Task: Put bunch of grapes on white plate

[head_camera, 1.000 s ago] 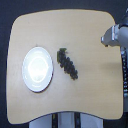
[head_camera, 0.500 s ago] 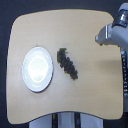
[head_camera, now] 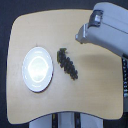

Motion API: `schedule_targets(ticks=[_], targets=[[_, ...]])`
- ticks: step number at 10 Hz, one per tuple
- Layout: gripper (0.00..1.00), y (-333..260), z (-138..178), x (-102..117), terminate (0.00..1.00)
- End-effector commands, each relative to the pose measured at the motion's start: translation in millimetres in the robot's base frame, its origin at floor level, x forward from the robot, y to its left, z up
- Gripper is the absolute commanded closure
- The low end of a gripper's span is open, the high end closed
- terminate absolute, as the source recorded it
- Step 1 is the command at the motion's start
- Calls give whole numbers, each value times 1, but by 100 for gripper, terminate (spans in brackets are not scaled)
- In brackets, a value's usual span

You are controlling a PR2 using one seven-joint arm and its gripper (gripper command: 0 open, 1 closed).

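Observation:
The bunch of grapes (head_camera: 67, 62), a dark elongated cluster, lies on the wooden table (head_camera: 95, 90) near its middle, slanting from upper left to lower right. The round white plate (head_camera: 37, 68) rests just to the grapes' left in the exterior view, with nothing on it. My gripper (head_camera: 79, 36) comes in from the upper right on a bulky grey arm (head_camera: 107, 27). Its tip appears above and to the right of the grapes, apart from them. The fingers are blurred, so their opening is unclear.
The tabletop has rounded corners and a dark surround. A table leg or stand (head_camera: 62, 121) shows below the front edge. Dark cabling or structure (head_camera: 125, 75) runs along the exterior view's right side.
The arm has swung in from the right edge toward the table's middle, and its tip is now much closer to the grapes. Grapes and plate have not moved.

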Motion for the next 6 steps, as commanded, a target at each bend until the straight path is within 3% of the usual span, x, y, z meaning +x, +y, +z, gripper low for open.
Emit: schedule_targets(ticks=[1, 6], targets=[[0, 95, -38, -9, 0], [0, 148, -70, -15, 0]])
